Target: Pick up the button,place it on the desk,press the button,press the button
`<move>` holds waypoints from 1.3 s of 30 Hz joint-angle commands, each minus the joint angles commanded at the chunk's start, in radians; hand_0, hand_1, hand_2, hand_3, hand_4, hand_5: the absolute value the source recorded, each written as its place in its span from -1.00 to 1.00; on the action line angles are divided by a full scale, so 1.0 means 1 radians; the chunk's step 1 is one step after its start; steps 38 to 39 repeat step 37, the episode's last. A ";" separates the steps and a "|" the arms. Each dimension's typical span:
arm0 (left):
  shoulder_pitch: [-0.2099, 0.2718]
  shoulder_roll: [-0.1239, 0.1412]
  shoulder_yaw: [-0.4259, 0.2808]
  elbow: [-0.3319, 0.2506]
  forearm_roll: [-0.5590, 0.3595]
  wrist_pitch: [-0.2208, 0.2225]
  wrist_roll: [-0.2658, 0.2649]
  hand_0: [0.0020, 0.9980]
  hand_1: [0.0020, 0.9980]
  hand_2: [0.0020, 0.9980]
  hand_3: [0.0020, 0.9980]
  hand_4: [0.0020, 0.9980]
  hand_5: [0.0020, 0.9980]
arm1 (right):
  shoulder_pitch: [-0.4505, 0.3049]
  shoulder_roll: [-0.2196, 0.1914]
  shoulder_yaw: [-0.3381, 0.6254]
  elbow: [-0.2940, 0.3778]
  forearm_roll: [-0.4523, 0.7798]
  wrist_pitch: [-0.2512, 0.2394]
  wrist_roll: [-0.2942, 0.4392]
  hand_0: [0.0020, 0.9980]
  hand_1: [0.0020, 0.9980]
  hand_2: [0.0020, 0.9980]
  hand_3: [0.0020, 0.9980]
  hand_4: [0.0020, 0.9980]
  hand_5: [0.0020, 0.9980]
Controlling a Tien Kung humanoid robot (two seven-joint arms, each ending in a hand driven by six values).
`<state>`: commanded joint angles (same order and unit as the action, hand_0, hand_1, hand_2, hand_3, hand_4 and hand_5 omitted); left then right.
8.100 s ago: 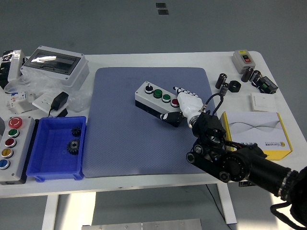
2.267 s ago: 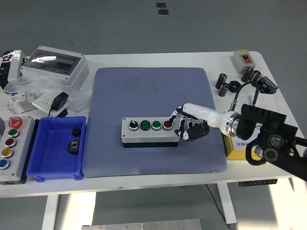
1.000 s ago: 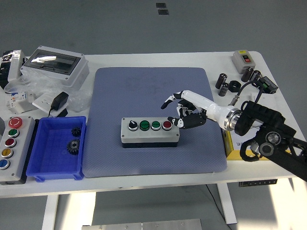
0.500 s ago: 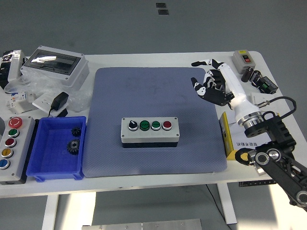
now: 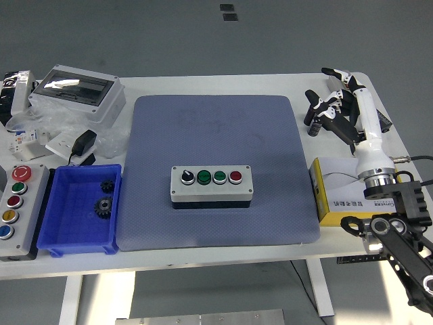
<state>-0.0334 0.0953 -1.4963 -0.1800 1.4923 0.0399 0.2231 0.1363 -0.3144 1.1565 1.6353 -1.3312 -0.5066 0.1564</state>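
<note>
The grey button box (image 5: 211, 185) lies flat on the blue mat (image 5: 216, 135), near its front middle. It has a black knob, two green buttons and a red button (image 5: 235, 177) in a row on top. My right hand (image 5: 336, 103) is raised above the table's right side, well away from the box, fingers half-curled and empty. Its white forearm (image 5: 369, 145) runs down to the black arm at the lower right. My left arm is out of view.
A yellow and white carton (image 5: 352, 193) lies right of the mat. Black cylinders (image 5: 315, 115) and a small switch box sit at the back right. A blue bin (image 5: 81, 206) with gears, a second button box (image 5: 15, 210) and a clear-lidded enclosure (image 5: 78, 91) stand at the left.
My right hand left the red button, lifted and swung back to the right, over the table's right side. The button box has moved toward the front of the mat and now sits straight.
</note>
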 joint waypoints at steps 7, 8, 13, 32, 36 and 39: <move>0.000 0.002 -0.003 0.000 -0.001 0.001 0.002 0.24 0.19 0.05 0.17 0.30 -0.77 | -0.003 0.004 0.003 0.001 -0.002 -0.001 0.008 0.22 0.36 0.44 0.65 0.94 0.20; -0.001 0.002 -0.002 0.000 -0.001 0.000 0.001 0.24 0.19 0.05 0.17 0.30 -0.77 | -0.004 0.005 0.003 0.000 -0.002 -0.001 0.009 0.22 0.36 0.44 0.65 0.94 0.20; -0.002 0.002 -0.001 0.000 -0.004 0.000 0.001 0.24 0.19 0.05 0.17 0.30 -0.75 | -0.007 0.007 0.004 -0.002 0.003 0.002 0.014 0.22 0.36 0.44 0.62 0.92 0.18; -0.001 0.003 0.007 0.000 -0.021 0.002 0.003 0.24 0.19 0.05 0.17 0.30 -0.73 | -0.016 0.016 0.019 -0.006 0.005 0.005 0.019 0.24 0.38 0.44 0.60 0.88 0.15; -0.001 0.004 0.007 0.000 -0.021 0.002 0.004 0.24 0.19 0.05 0.17 0.30 -0.73 | -0.015 0.017 0.021 -0.006 0.003 0.004 0.018 0.24 0.38 0.44 0.60 0.88 0.15; -0.002 0.005 0.007 0.000 -0.022 0.003 0.004 0.24 0.19 0.05 0.17 0.30 -0.73 | -0.015 0.017 0.021 -0.006 0.003 0.004 0.018 0.24 0.38 0.44 0.60 0.88 0.15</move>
